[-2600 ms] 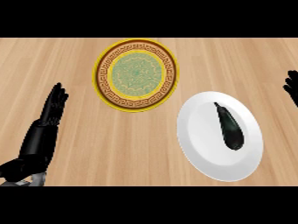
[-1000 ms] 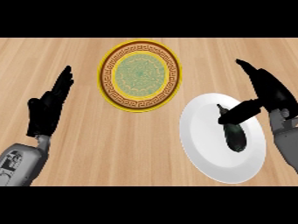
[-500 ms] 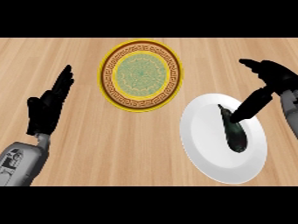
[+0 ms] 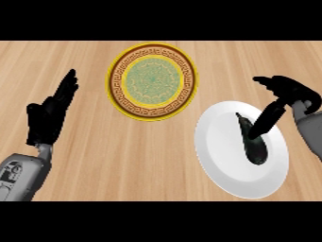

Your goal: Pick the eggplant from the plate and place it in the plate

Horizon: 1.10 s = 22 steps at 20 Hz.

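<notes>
On the desk's (image 4: 87, 160) left, the left robot hand (image 4: 49, 116) rests open. The patterned plate (image 4: 153, 81) waits far-centre. Right, the eggplant (image 4: 252, 142) lies on the white plate (image 4: 226, 156); the right robot hand (image 4: 282, 97), fingers extended downward, touches it. Grasping comes next: curl round it, then lift.

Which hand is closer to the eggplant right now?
Right. The right hand reaches down onto the eggplant on the white plate; the left hand rests far across the counter.

You have one non-task item before you: a wooden counter (image 4: 87, 165), light-toned, its grain running front to back, spanning the whole view from edge to edge.
</notes>
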Available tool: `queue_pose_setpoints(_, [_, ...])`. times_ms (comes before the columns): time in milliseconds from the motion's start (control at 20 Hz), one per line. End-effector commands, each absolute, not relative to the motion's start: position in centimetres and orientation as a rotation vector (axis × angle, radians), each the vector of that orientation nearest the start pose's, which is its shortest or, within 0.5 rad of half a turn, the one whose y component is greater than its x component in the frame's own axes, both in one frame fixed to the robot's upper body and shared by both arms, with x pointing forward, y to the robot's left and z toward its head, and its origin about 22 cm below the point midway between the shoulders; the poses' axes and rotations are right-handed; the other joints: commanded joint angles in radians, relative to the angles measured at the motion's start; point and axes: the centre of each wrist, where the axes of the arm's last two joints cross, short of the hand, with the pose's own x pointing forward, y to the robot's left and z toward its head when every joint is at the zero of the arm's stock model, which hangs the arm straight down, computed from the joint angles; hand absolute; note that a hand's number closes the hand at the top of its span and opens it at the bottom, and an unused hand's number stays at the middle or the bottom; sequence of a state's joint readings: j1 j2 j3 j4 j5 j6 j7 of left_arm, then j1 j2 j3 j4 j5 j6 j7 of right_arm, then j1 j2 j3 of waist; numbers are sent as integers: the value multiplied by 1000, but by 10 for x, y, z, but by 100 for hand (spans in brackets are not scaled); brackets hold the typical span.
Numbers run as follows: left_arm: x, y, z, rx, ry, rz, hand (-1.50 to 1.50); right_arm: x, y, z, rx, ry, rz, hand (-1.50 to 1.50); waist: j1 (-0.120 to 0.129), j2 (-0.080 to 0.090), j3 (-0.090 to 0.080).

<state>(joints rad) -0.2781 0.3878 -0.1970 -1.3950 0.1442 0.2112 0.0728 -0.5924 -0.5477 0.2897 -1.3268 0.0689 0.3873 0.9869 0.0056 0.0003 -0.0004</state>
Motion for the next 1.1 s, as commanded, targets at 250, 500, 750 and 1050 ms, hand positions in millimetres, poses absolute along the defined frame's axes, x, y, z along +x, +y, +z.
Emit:
queue_pose_setpoints(250, [303, 253, 43, 222, -1561, -209, 0, 353, -240, 94, -544, -496, 917, -150, -4, -1, 0])
queue_pose_setpoints(500, [293, 250, 35, 207, -1552, -225, 0, 344, -241, 60, -531, -450, 946, -150, -5, -1, 0])
queue_pose_setpoints(750, [304, 261, 45, 225, -1565, -213, 0, 350, -243, 44, -510, -426, 955, -150, -1, 1, 1])
queue_pose_setpoints(1050, [304, 264, 39, 223, -1556, -234, 0, 337, -249, 41, -532, -461, 970, 150, -5, 0, 0])
